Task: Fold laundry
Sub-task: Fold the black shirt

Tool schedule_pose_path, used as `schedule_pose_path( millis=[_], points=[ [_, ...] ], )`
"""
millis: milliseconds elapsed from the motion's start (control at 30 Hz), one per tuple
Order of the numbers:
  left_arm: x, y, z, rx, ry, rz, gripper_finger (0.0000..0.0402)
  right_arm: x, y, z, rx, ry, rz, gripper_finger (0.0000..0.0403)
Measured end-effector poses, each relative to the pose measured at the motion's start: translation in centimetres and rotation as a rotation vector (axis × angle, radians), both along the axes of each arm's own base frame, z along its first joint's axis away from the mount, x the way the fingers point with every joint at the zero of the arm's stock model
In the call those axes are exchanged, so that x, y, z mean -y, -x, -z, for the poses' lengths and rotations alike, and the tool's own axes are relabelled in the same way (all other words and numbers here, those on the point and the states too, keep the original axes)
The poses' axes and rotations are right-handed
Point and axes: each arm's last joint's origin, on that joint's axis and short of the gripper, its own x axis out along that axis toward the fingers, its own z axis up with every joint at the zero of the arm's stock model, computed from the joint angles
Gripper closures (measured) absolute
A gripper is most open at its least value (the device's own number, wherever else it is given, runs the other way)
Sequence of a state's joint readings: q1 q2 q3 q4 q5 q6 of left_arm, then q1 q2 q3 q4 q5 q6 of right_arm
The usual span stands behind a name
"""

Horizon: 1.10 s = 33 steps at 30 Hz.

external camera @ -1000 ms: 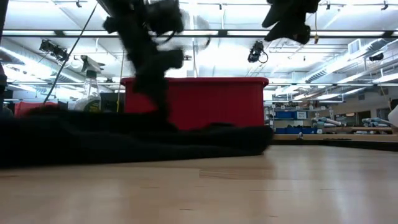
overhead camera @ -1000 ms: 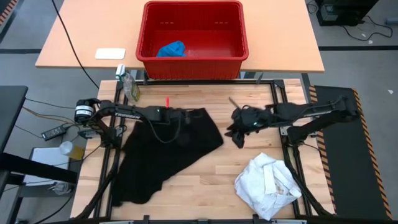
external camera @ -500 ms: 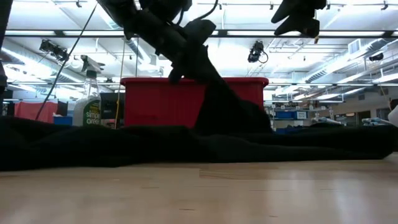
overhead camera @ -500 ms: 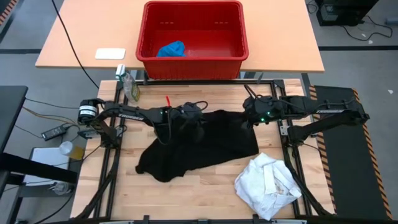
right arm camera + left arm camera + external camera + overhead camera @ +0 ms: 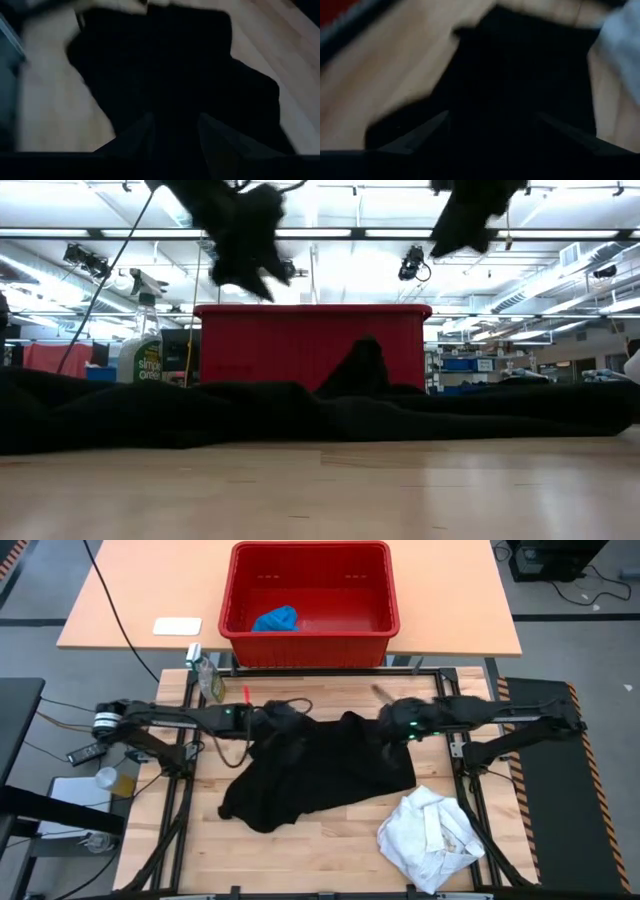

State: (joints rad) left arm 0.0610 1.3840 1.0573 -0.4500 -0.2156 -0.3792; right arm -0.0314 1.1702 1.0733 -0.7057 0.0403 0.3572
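Spray bottle [image 5: 140,340] label reads "simple green". Black garment [image 5: 320,775] spread on wooden table [image 5: 330,850], workshop with ceiling lights behind. Left gripper [image 5: 272,718] jaws released above it; right gripper [image 5: 398,722] jaws unclear.

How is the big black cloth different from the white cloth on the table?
The big black cloth garment is larger and spread out between both grippers; the white cloth garment is smaller, bunched in a crumpled heap near the table's corner, away from them. Both lie unfolded on the wooden table.
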Motion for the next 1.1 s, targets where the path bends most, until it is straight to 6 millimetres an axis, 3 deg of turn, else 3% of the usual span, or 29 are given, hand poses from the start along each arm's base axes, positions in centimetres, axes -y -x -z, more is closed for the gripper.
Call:
schedule_pose_path(
  millis=[67,200,333,567,833,1100],
  points=[
    [0.4,1.5,0.3,-0.11,0.038,-0.022,0.0124,0.5,-1.8,1.5,-0.042,0.062,-0.086,0.0242],
    [0.8,2.4,1.1,-0.244,0.036,0.022,0.0141,2.4,-4.6,4.4,-0.131,0.195,-0.198,0.0239],
    [-0.3,1.7,2.2,-0.289,0.072,0.097,0.0167,5.0,-6.1,5.6,-0.16,0.213,-0.198,0.0227],
    [-5.1,1.5,5.1,-0.325,0.062,0.138,0.0204,7.2,-7.0,5.5,-0.114,-0.014,-0.114,0.0197],
    [-10.4,2.0,9.3,-0.279,0.146,0.291,0.0221,6.4,-7.1,3.8,-0.013,-0.031,-0.03,0.0194],
    [-12.7,1.7,12.0,-0.26,0.163,0.4,0.0221,5.9,-7.8,3.1,0.072,-0.038,0.017,0.0194]
  ],
)
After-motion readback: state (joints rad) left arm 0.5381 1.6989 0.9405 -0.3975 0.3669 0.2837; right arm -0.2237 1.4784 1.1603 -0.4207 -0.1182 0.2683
